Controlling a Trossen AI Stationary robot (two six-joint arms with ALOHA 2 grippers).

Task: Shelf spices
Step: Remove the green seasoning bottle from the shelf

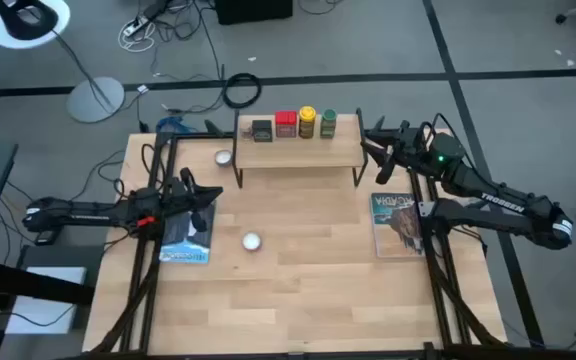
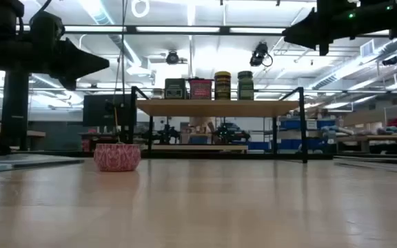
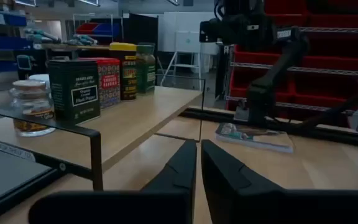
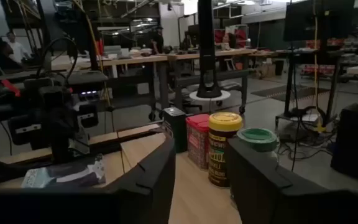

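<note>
From my side, the left end effector [image 1: 200, 192] sits clenched with nothing in it, hovering over a book [image 1: 185, 240] on the table [image 1: 308, 260]. A small white-topped pink cup lies near it. Further back, the right end effector [image 1: 376, 150] hangs released beside the shelf [image 1: 298, 152] end, empty too. Up on the shelf the black tin [image 1: 261, 129], red tin [image 1: 286, 123], yellow jar [image 1: 307, 121] and green-capped jar [image 1: 328, 123] line the back edge, probably to leave room. The small brownish jar [image 3: 31, 107] stands up on the shelf too, at its left end.
</note>
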